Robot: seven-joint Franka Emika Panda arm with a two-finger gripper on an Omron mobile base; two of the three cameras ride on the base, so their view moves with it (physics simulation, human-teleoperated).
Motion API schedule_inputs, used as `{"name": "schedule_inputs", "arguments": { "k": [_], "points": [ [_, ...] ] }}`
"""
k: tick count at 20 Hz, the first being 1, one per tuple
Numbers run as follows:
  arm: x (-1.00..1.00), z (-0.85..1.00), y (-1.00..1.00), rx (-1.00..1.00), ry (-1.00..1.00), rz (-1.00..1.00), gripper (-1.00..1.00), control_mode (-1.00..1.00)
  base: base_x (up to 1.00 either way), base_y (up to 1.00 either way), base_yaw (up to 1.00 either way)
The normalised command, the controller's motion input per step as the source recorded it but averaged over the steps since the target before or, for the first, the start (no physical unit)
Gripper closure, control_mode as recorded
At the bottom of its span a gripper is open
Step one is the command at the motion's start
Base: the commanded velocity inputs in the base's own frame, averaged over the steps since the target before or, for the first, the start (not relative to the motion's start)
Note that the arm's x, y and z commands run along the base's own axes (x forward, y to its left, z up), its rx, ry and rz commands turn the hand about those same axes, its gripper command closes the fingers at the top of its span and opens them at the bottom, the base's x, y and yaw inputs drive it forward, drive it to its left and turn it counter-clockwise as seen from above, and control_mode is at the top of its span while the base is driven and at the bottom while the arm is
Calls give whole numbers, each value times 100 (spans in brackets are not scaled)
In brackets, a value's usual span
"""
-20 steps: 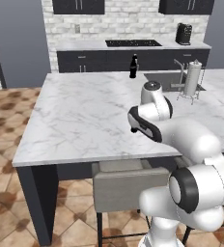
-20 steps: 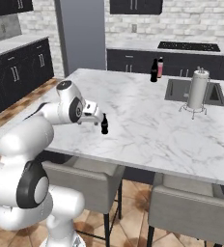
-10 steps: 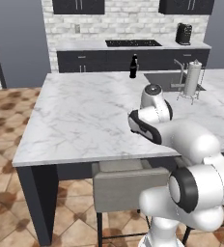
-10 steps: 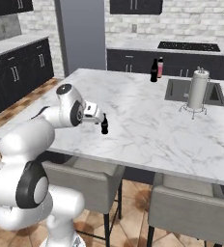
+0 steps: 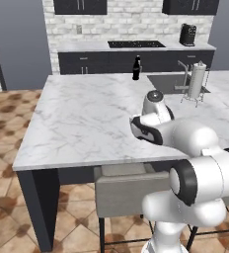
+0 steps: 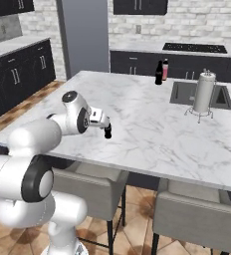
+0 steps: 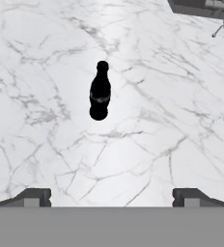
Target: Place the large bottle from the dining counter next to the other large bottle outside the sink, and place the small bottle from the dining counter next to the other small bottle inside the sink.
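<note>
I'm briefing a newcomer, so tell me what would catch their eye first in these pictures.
The white robot arm reaching over the dining counter, its open fingers apart and aimed at a small dark bottle standing upright and untouched on the marble. Beyond it, the pink-orange large bottle and the all-dark large bottle stand together at the far edge, left of the sink. A paper towel roll on a wire holder stands by the sink.

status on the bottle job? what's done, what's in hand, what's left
Done: the pink-orange large bottle stands beside the dark large bottle, outside the sink. In hand: nothing; the open gripper faces the small dark bottle on the dining counter. Left: grasp it, place it in the sink.
</note>
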Motion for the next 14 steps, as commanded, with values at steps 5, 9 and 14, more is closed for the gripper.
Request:
{"name": "schedule_inputs", "arguments": {
  "k": [5, 9, 14],
  "points": [
    [17, 0, -4, 0, 0, 0, -100, -100, 0, 0, 0],
    [17, 0, -3, 0, 0, 0, -100, -100, 0, 0, 0],
    [23, -7, -2, 0, 0, 0, -100, -100, 0, 0, 0]
  ]
}}
